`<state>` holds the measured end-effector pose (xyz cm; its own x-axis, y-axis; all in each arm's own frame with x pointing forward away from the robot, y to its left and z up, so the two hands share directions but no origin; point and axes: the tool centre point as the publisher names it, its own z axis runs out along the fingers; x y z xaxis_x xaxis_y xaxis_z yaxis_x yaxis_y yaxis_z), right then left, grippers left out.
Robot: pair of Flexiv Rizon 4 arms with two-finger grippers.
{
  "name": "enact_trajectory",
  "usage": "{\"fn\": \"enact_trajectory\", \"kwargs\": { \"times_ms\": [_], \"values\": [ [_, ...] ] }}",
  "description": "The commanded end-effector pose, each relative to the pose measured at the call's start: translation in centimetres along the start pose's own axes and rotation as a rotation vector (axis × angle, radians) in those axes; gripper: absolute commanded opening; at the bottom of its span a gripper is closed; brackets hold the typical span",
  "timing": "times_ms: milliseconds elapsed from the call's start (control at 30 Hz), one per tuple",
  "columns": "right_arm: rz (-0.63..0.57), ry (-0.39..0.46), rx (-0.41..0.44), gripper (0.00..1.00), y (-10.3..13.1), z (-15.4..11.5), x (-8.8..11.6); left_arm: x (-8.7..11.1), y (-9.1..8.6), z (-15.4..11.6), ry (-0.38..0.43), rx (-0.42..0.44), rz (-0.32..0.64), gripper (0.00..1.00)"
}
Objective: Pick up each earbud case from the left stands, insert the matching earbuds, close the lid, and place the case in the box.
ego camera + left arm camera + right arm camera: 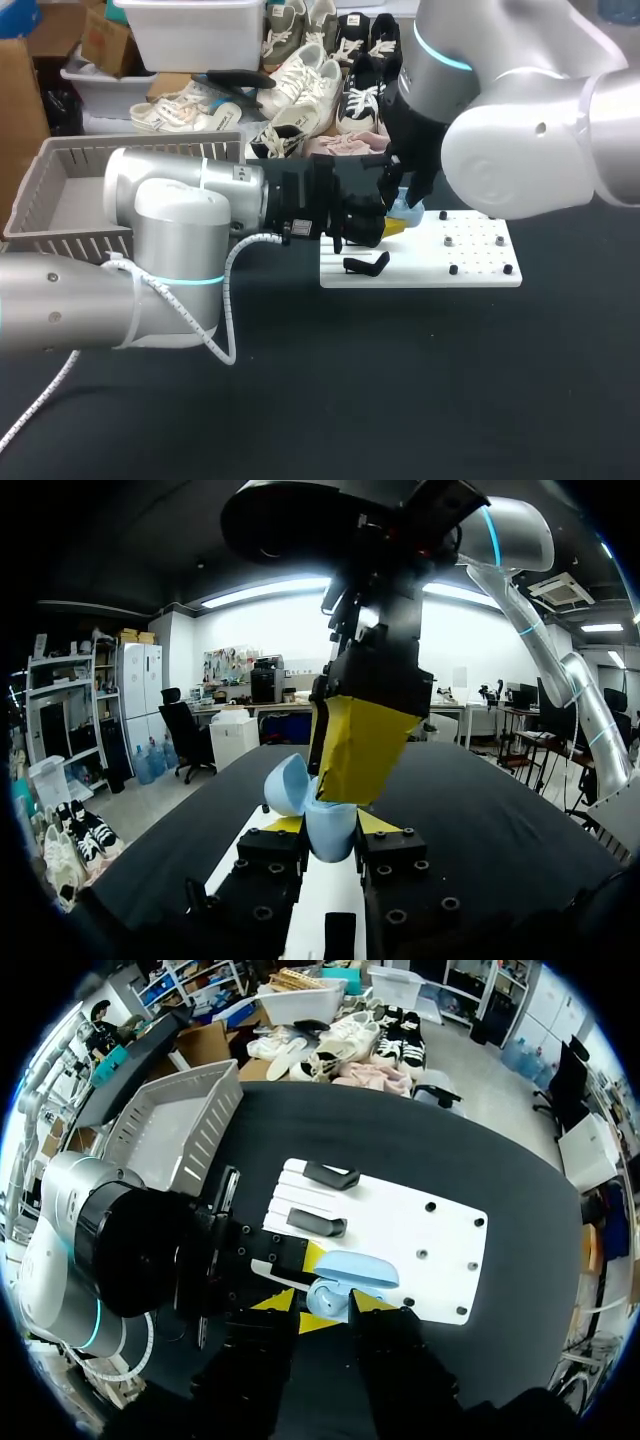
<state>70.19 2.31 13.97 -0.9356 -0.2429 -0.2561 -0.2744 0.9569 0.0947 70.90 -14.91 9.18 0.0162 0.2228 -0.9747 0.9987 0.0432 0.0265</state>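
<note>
Yellow-tipped left gripper (329, 826) clenched on pale-blue earbud case (316, 816), lid open, above white board (425, 1222). Left wrist view shows this grasp; head view shows only a blue sliver between both arms. Right gripper (322, 1306) right at case from above, grip unreadable. Black stands (316, 1223) on board nearby. Grey basket (70, 190) behind left arm.

The left gripper (392, 228) and right gripper (408, 200) are crowding close around the blue case (345, 1282) over the left part of the white board (480, 275), blocking it from above and from the left. Two black stands (318, 1223) are sticking up just beside them. The left arm (170, 215) is lying in front of the grey basket (75, 190), its top standing open. Room is lying free over the board's low pegs (453, 269) and the dark table (400, 400) in front
</note>
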Motion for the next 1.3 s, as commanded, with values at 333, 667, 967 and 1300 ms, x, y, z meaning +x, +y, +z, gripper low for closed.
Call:
{"fn": "enact_trajectory", "kwargs": {
  "times_ms": [333,667,967,1300],
  "values": [
    [0.023,-0.074,0.034,0.34,-1.3,-2.4,-2.3,0.0,-0.2,0.0,-0.001,-0.005,0.001,0.00],
    [0.112,-0.024,0.025,0.35,-3.7,0.0,-5.3,0.0,-0.2,0.0,-0.001,-0.005,0.001,0.00],
    [0.141,0.018,0.026,0.33,-4.2,1.6,-4.1,0.0,-0.2,0.0,-0.001,-0.005,0.001,0.00],
    [0.139,0.013,0.030,0.32,-3.5,0.9,-1.6,0.0,-0.2,0.0,-0.001,-0.005,0.001,0.00]
  ]
}}
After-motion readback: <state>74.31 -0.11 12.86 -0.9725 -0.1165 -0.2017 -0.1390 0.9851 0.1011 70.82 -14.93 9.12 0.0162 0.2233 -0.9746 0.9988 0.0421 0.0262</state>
